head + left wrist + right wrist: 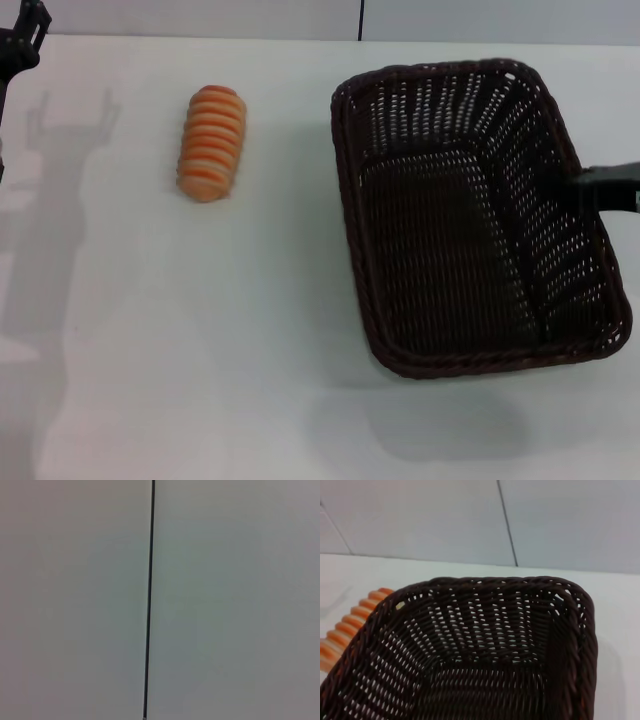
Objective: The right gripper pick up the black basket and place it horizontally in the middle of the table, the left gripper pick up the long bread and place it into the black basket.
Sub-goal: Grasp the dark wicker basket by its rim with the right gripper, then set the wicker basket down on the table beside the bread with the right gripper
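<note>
**At the basket rim while the bread waits on the left**

Sitting at the far left edge of the head view, the left gripper (22, 38) is held high near the back corner of the table (250, 380), well apart from everything else; its fingers are spread. Its wrist camera sees only a pale wall with one thin dark seam.

Next along, the long bread (212, 142) lies on the bare tabletop in the left half, its long axis running roughly away from the robot, orange and cream stripes crossing it. Nothing touches it. In the right wrist view its end peeks out beside the basket's outer wall (347, 622).

Further right, the black basket (470, 215) stands upright and empty on the table's right half, its long side also running front to back, slightly skewed. The bread and basket are apart, with open tabletop between them.

At the right edge, the right gripper (608, 186) comes in from the side and meets the basket's right rim. Whether its fingers clamp the rim cannot be told.
</note>
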Motion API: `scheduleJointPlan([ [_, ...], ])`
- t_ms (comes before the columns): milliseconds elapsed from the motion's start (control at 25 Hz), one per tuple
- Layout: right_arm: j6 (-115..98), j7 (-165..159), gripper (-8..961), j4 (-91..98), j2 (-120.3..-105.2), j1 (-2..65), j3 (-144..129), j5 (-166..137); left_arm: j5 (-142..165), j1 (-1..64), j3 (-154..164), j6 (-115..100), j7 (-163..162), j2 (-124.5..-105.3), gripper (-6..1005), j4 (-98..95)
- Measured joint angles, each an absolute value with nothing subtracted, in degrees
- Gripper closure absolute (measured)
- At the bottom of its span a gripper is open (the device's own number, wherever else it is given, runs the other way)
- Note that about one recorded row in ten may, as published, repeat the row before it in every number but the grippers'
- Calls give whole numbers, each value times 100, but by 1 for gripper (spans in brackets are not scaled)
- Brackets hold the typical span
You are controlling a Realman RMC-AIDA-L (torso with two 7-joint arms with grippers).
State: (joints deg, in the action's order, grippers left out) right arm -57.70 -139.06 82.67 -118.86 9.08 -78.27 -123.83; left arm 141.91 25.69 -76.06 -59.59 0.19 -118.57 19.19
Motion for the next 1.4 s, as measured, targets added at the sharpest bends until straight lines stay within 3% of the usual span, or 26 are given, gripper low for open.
scheduleJointPlan([
  [640,-7609,-13165,762,9818,-11859,1396,-7436,-12353,14163,2686,-7652,-5905,17,-11848,142,1927],
  [1400,-8950,-12302,765,9315,-11860,2518,-6957,-11660,14158,2705,-7610,-5906,17,-11865,140,1938],
])
